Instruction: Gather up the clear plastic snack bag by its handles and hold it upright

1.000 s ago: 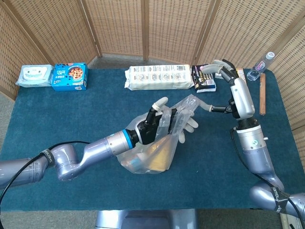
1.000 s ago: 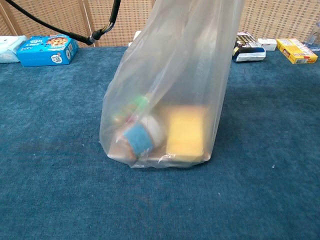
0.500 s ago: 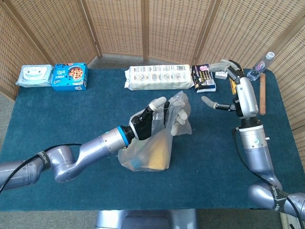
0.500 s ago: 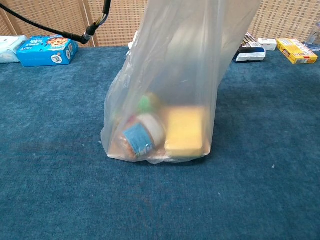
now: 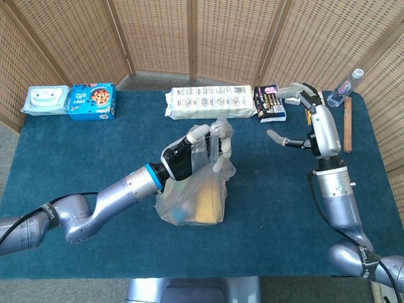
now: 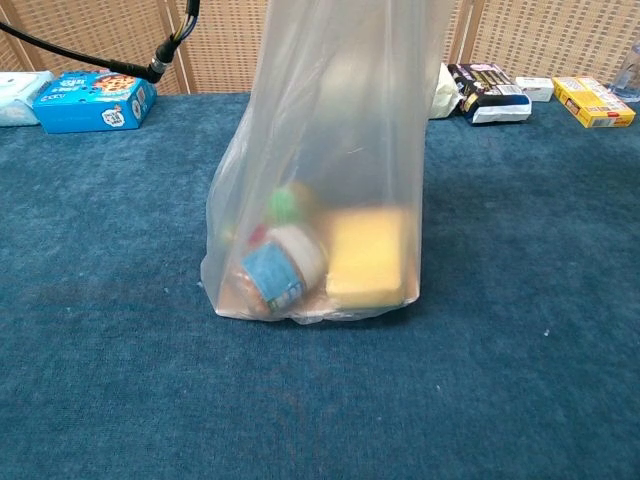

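Observation:
The clear plastic snack bag [image 5: 192,199] [image 6: 330,150] stands upright on the blue table, its base touching the cloth. Inside show a yellow packet [image 6: 368,258] and a cup with a blue label [image 6: 275,275]. My left hand [image 5: 196,150] grips the gathered handles at the top of the bag. My right hand [image 5: 295,117] hangs open in the air to the bag's right, well apart from it, holding nothing. The chest view shows the bag but no hands.
Along the far edge lie a white wipes pack [image 5: 45,100], a blue cookie box [image 5: 92,101], a long white package [image 5: 211,102] and a dark packet [image 5: 270,103]. A bottle [image 5: 346,88] and a wooden stick [image 5: 346,123] sit at the far right.
My left hand has drawn the handles up and to the left, pulling the bag taller and straighter. My right hand has stayed open to the right of the bag.

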